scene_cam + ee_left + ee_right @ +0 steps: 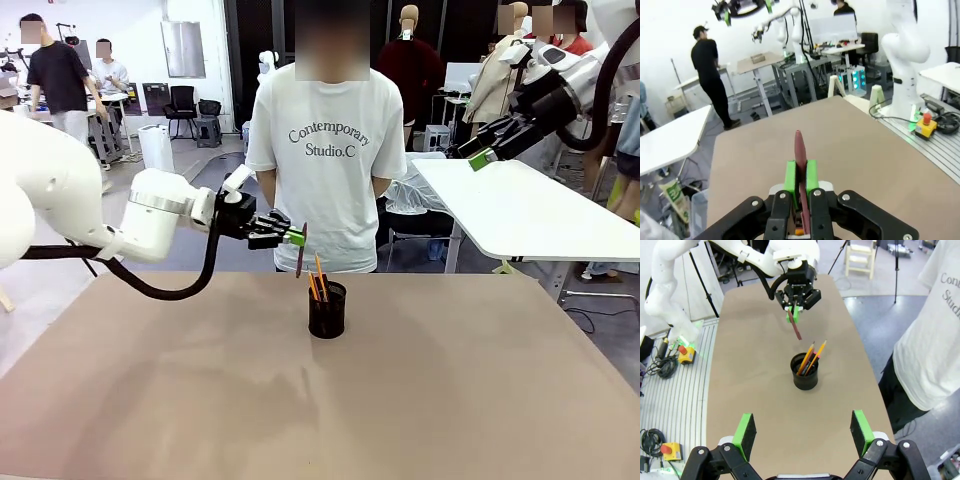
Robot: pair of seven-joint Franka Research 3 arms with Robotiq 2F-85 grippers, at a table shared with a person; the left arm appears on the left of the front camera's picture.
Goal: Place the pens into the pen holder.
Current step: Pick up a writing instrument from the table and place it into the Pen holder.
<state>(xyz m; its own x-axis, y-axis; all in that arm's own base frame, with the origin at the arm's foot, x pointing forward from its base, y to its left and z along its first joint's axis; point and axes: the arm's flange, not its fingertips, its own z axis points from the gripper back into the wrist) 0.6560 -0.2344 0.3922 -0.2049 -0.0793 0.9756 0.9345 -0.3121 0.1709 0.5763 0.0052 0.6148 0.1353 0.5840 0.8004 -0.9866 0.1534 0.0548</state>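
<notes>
Now the left fingers (293,237) pinch the slim brownish-pink pen (300,250) beside the black mesh cylindrical pen holder (327,310); the right fingers (802,431) spread wide.

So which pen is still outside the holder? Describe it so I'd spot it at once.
On the brown table stands a black mesh pen holder with orange pens inside. Just up-left of it, the left gripper is shut on the brownish-pink pen, the one hanging in the air.

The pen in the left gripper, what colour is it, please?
Brownish-pink pen, clearest in the left wrist view.
</notes>
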